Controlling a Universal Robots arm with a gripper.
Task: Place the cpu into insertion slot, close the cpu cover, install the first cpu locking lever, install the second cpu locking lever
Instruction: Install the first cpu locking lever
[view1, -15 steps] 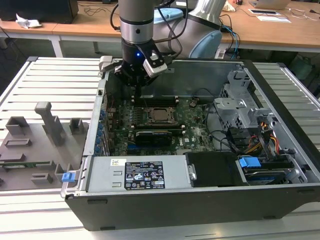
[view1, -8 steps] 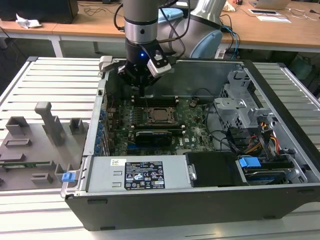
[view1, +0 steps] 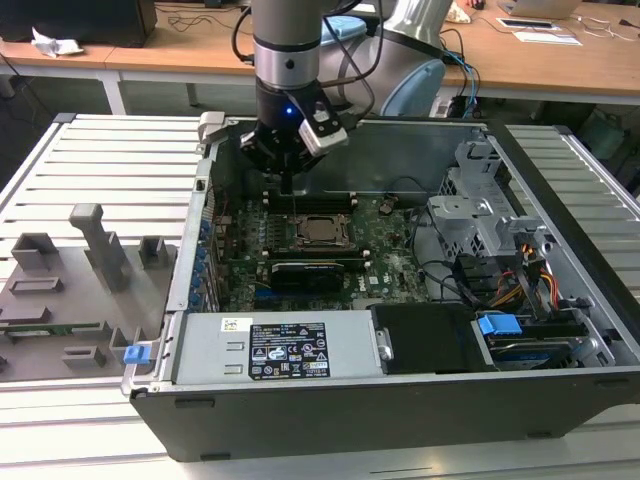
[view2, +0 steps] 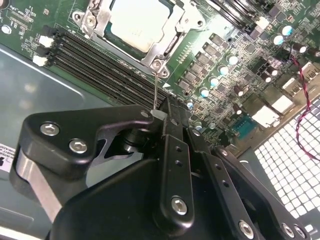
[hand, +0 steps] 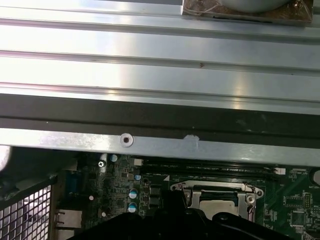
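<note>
The cpu (view2: 139, 21) lies flat in the insertion slot (view1: 322, 231) on the green motherboard (view1: 385, 255), its pale metal face up. The cpu cover (view2: 98, 22), a grey metal frame, lies down around the chip. A thin wire cpu locking lever (view2: 156, 85) rises from the socket's corner to my gripper (view2: 161, 116), whose black fingers are shut on its end. In the exterior view my gripper (view1: 288, 185) hangs just behind the socket, near the case's back wall.
The open computer case (view1: 400, 420) surrounds the board, with its metal rim (hand: 160, 142) close beside the gripper. Black memory slots (view2: 100, 65) run beside the socket. A drive cage (view1: 480, 215) and cables (view1: 530, 275) sit at the exterior view's right, grey fixtures (view1: 90, 250) at its left.
</note>
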